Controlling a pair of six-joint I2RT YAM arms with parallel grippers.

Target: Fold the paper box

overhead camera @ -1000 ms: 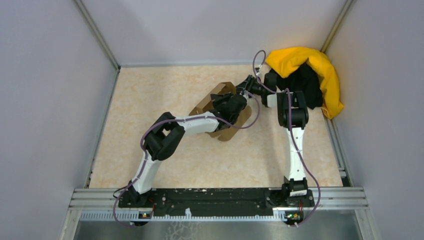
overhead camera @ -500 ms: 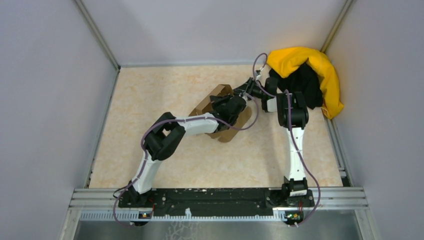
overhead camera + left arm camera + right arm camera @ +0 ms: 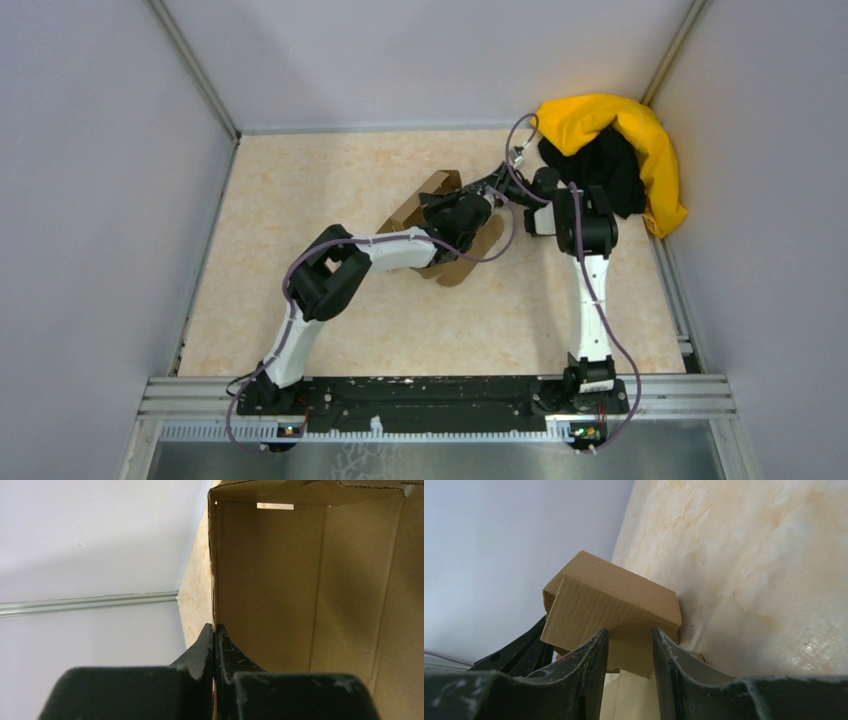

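Note:
The paper box (image 3: 412,207) is brown cardboard, partly folded, with walls raised, at the middle back of the table. My left gripper (image 3: 462,212) sits over it, and in the left wrist view my left gripper (image 3: 214,630) is shut on the edge of a raised box wall (image 3: 270,580). My right gripper (image 3: 487,186) reaches in from the right. In the right wrist view my right gripper (image 3: 629,634) is open, its fingers in front of a folded cardboard flap (image 3: 614,600) that reaches past both of them. The arms hide much of the box from above.
A yellow-and-black cloth heap (image 3: 615,150) lies in the back right corner, just behind the right arm. Grey walls enclose the table on three sides. The beige tabletop (image 3: 300,200) shows to the left of and in front of the box.
My right gripper has moved slightly toward the front of the table. The left gripper and the box have hardly moved.

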